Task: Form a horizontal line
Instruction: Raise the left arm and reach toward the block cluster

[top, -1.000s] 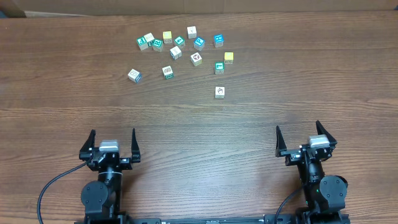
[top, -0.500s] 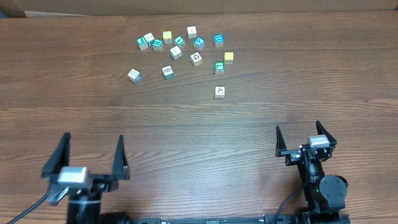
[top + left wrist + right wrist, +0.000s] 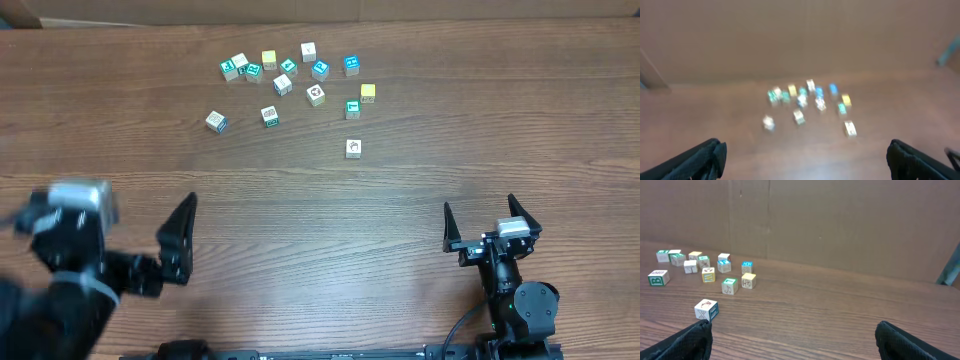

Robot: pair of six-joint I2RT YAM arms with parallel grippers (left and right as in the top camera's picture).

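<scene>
Several small picture cubes (image 3: 283, 85) lie loose and scattered at the far middle of the table; no straight touching row shows. One white cube (image 3: 353, 147) sits apart, nearest to me. My left gripper (image 3: 105, 245) is open and empty, raised and blurred at the near left. My right gripper (image 3: 480, 212) is open and empty at the near right. The left wrist view shows the cubes (image 3: 807, 97) blurred, far ahead of the open jaws (image 3: 804, 156). The right wrist view shows the lone cube (image 3: 706, 310) just beyond the left finger of the open jaws (image 3: 792, 336).
Two yellow cubes (image 3: 269, 58) (image 3: 368, 92) lie among the scattered ones. A brown board wall (image 3: 840, 225) stands behind the table's far edge. Bare wood table (image 3: 330, 220) lies between the cubes and both grippers.
My left arm has lifted and swung to the left, toward the camera; it is motion-blurred now. The right arm and the cubes have not moved.
</scene>
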